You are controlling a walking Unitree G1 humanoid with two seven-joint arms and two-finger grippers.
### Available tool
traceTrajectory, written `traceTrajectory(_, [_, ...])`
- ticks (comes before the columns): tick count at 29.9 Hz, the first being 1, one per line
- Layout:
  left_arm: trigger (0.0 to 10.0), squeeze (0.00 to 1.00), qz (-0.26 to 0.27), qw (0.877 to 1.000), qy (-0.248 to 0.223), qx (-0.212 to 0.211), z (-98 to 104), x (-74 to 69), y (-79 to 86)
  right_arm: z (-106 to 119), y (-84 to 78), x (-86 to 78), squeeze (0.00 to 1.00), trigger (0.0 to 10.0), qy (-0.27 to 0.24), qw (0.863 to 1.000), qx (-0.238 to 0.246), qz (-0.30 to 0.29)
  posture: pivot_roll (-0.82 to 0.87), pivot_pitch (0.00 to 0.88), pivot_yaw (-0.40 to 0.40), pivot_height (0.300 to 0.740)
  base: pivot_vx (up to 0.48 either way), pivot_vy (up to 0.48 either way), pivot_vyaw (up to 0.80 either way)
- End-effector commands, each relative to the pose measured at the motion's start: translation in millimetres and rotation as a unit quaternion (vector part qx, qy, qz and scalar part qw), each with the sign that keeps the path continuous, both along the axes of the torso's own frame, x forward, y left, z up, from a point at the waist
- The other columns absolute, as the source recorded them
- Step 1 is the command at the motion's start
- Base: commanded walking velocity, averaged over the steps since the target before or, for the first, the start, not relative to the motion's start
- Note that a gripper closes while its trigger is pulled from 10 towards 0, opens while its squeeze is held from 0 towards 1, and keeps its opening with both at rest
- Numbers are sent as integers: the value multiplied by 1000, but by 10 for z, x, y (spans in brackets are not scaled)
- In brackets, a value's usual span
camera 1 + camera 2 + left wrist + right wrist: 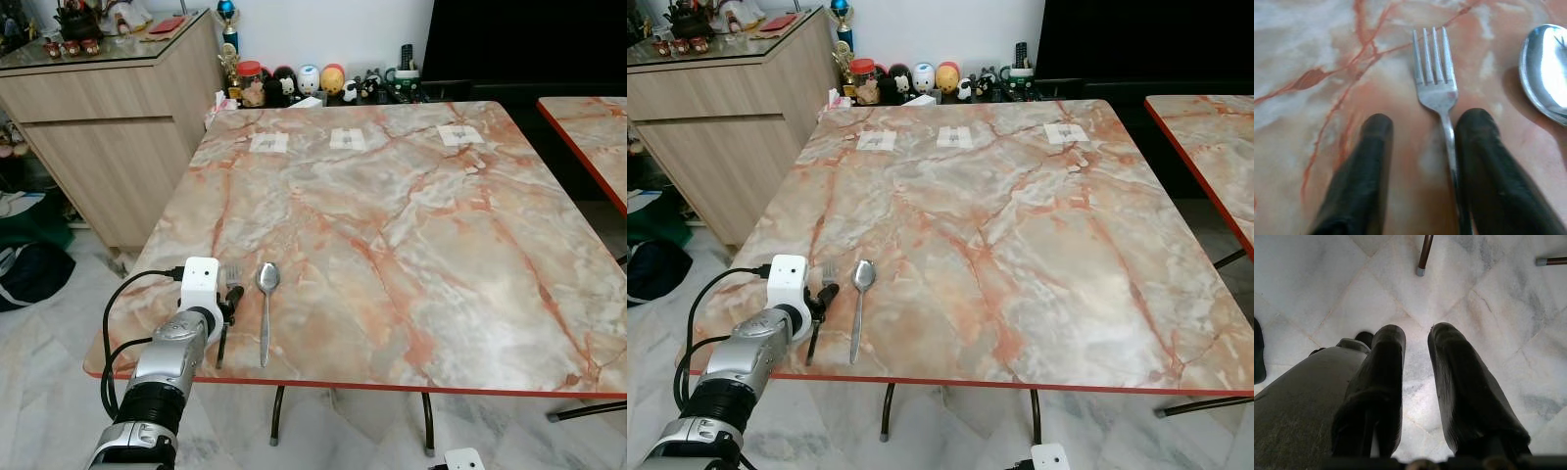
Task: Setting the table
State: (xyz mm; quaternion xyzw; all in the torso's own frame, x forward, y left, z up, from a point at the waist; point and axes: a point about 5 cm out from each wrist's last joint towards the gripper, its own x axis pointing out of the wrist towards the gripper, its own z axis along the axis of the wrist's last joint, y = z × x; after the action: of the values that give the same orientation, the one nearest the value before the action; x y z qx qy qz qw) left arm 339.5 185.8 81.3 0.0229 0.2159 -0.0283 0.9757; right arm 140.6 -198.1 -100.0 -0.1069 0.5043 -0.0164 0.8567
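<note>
A silver fork (1435,83) lies flat on the marble table (411,215) near its front left corner, tines pointing away from me. A silver spoon (265,304) lies parallel just to its right. My left gripper (1425,122) is open and low over the table. The fork's handle runs between its two black fingers (1484,161), close against one of them. In the head views this gripper (227,311) sits at the table's near edge. My right gripper (1418,335) hangs open over the floor, holding nothing.
Three white paper squares (348,139) lie along the table's far side. A wooden sideboard (108,127) stands at the left, with figurines (294,83) behind the table. A second table (588,137) is at the right. A dark bag (29,274) lies on the floor.
</note>
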Motion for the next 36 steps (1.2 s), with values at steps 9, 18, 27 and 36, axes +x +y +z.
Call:
traceTrajectory(9, [0, 0, 2, 996, 83, 11, -327, -203, 50, -7, 27, -4, 0, 10000, 6, 1000, -1, 10, -34, 16, 48, 740, 0, 0, 0])
traceTrajectory(18, [0, 0, 10, 996, 88, 18, -360, -251, 99, -10, 31, -10, 0, 10000, 7, 1000, 0, 11, -33, 16, 51, 740, 0, 0, 0])
traceTrajectory(27, [0, 0, 21, 997, 61, 30, -336, -286, 161, -8, 25, -7, 0, 10000, 7, 1000, -1, 12, -33, 17, 50, 740, 0, 0, 0])
traceTrajectory(36, [0, 0, 35, 999, 0, 27, -216, -284, 200, -8, 18, -8, 0, 10000, 8, 1000, -2, 14, -33, 15, 47, 740, 0, 0, 0])
